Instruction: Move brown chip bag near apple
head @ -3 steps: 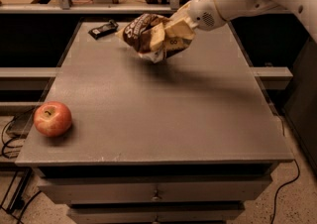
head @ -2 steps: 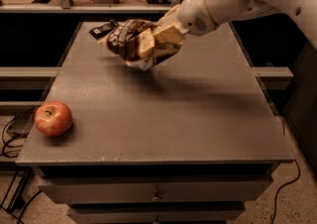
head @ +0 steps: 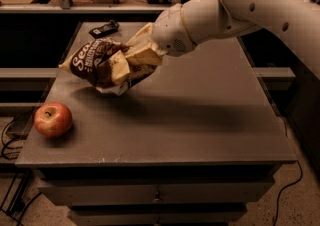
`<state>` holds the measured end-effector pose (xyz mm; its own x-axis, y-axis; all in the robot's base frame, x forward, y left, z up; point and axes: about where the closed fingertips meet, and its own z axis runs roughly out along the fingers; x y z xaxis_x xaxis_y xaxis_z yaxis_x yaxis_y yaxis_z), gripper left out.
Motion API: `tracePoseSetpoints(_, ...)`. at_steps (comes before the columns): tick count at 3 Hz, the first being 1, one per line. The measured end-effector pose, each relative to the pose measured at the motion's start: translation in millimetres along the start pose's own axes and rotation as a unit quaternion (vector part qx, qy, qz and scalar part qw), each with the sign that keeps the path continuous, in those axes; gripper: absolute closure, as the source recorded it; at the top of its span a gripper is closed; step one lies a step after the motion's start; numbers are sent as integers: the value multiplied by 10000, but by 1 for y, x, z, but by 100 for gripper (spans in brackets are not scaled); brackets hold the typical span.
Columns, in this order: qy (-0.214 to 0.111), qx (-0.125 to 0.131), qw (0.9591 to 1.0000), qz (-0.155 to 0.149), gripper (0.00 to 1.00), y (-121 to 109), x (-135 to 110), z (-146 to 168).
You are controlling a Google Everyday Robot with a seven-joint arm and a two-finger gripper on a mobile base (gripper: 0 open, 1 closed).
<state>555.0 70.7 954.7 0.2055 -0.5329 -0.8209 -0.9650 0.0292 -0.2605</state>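
Above the left-middle part of the grey table, the brown chip bag hung clear of the surface, with its shadow lying on the tabletop beneath it. The gripper sat at the bag's pale, crumpled end, at the tip of the white arm reaching in from the upper right. Its tan fingers were starting to open, with the wrinkled material still between them.

By the look of it, the pick-up was done and the carry was under way. The apple rested at the table's front-left corner, lower in the picture than the bag and apart from it, with bare tabletop between the two. What remained, as I judged it, was to bring the bag forward and a little further toward that corner, lower it to the surface just beside the apple, and let go without nudging the fruit.

The bag's long axis ran roughly across the picture, slightly tilted. Its dark brown lettered end pointed toward the picture's left, out over the table's left edge, while the pale end was between the fingers. A small black object lay at the table's far-left corner, behind the bag
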Motion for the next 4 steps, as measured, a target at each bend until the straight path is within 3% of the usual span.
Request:
tracePoseSetpoints(2,-247,-489,9982,235,36,50,5,32)
tracePoseSetpoints(3,-359,-452,9977,361,13,63,8,34)
tracePoseSetpoints(4,-357,-464,9976,357,0,64,7,35)
